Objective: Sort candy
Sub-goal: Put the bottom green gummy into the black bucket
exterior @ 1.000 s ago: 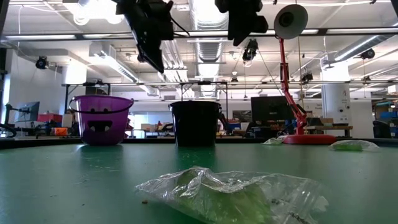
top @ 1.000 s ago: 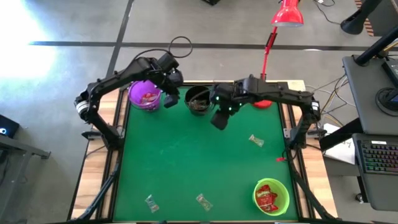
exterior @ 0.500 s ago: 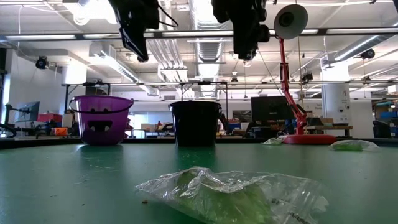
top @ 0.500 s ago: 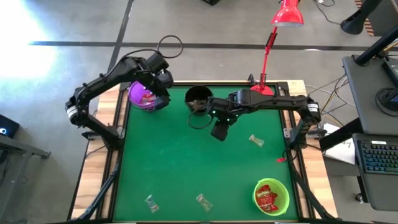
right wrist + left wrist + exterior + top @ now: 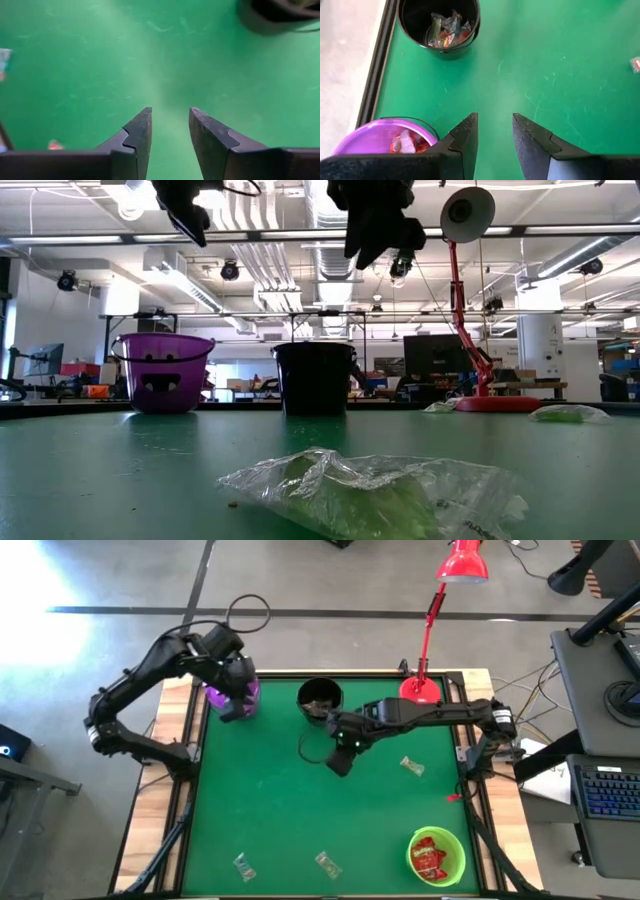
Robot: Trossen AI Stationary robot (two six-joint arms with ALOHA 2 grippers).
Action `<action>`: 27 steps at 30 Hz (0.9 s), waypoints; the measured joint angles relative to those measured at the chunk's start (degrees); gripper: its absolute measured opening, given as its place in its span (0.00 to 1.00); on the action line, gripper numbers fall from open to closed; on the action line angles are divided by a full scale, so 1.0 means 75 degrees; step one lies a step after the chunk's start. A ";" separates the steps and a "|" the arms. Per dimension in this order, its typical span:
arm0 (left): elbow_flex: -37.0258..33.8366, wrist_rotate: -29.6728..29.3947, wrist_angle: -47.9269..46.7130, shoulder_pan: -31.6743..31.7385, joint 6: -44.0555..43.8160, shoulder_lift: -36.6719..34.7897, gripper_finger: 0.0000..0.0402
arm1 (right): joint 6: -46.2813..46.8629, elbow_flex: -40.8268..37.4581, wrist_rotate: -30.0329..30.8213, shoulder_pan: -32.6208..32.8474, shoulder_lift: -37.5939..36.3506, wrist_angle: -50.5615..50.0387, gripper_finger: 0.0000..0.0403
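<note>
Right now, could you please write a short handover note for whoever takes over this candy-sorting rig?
Left gripper: open, empty, above the purple bowl at the table's far left corner.
Right gripper: open, empty, over bare green table just in front of the black bowl.
Done: red candy lies in the purple bowl and the green bowl; mixed pieces in the black bowl.
Left: four loose candies, two near the front edge, one right of the right gripper, one near the lamp base.

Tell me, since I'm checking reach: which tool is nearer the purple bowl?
Left. The left tool hovers right over the purple bowl; the right tool is mid-table, past the black bowl.
</note>
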 joint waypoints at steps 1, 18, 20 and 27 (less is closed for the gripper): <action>0.0000 0.0000 -0.0022 0.0000 0.0077 -0.0107 0.25 | 0.0131 0.0000 -0.0003 0.0106 0.0000 0.0052 0.32; 0.0000 0.0003 0.0021 0.0000 0.0601 -0.0779 0.25 | 0.3035 -0.0023 -0.0003 0.2024 0.0746 0.0849 0.41; 0.0000 0.0003 0.0021 0.0000 0.0603 -0.0768 0.25 | 0.3105 -0.0023 -0.0011 0.2258 0.0993 0.1017 0.40; 0.0000 0.0003 0.0018 -0.0001 0.0709 -0.0767 0.25 | 0.3268 0.0081 -0.0070 0.2832 0.1802 0.1414 0.42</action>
